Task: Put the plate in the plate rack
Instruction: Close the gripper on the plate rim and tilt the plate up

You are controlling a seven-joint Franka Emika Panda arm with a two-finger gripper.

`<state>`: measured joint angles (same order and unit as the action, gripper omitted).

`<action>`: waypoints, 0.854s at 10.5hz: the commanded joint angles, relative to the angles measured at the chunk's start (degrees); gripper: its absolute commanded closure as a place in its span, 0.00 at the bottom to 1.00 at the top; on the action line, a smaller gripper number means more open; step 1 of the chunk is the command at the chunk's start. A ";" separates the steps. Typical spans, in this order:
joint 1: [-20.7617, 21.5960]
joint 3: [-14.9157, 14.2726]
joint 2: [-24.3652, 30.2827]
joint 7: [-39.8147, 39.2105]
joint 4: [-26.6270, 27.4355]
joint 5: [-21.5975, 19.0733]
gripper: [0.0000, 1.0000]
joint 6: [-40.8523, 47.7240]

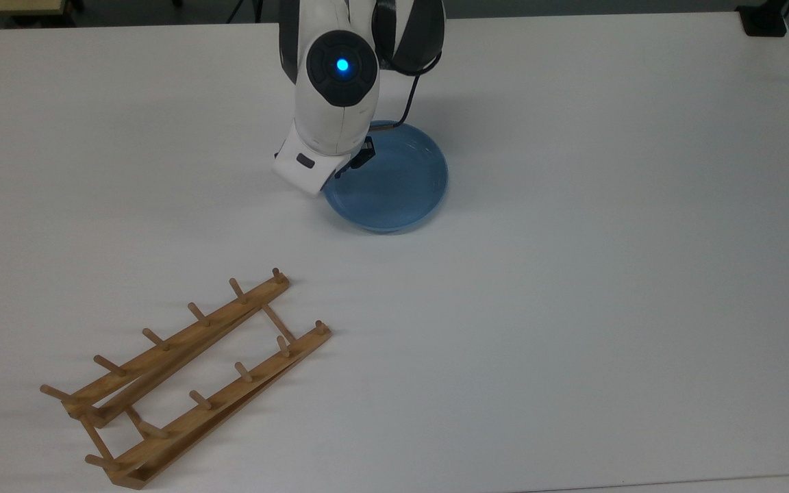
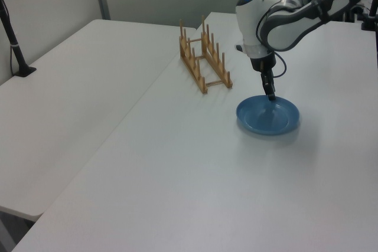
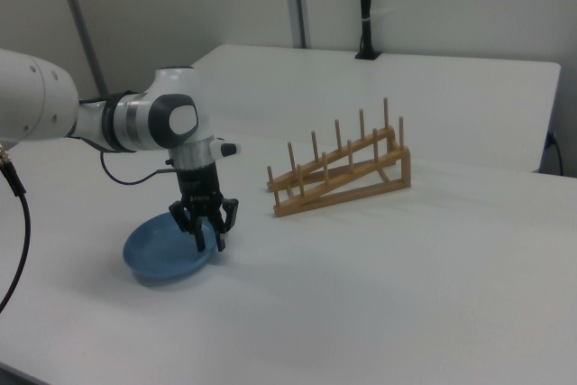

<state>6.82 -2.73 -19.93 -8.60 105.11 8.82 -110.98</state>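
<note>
Pincer [image 3: 209, 231]: pointed straight down at the plate's edge, fingers spread apart w/ the plate's rim between them. In the right view one fingertip sat over the plate's inside, the other near its rim; whether either touched the plate, can't tell.
Arm [image 1: 337, 89]: white Franka, blue light on the joint, leaning over the plate from the top view's upper edge; black cable looped beside it.
Plate [image 1: 394, 181]: glossy blue, round, shallow, flat on the table right under the pincer. In the top view the pincer covered its upper-left rim; most of the plate lay to the top view's right of it.
Plate rack [image 1: 185, 378]: light wood, two pegged rails w/ crossbars, well apart from the pincer. Top view: down and to the left of it. Left view [image 2: 204, 61]: behind and left. Right view [image 3: 343, 169]: off to the right. No plate in it.
Table [image 1: 607, 274]: white, wide, held plate and rack.
Second table [image 2: 71, 81]: white, butted against the first, on the left view's left.
</note>
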 commanded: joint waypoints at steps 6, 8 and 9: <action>0.57 -0.17 -0.38 3.68 -2.62 1.29 1.00 -1.17; 0.30 -0.17 0.41 3.59 -5.51 1.29 1.00 -0.38; -0.05 -0.43 0.59 3.59 -8.31 1.20 1.00 -0.20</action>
<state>6.96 -2.74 -20.63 -6.33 100.55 9.56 -112.05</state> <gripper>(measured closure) 0.925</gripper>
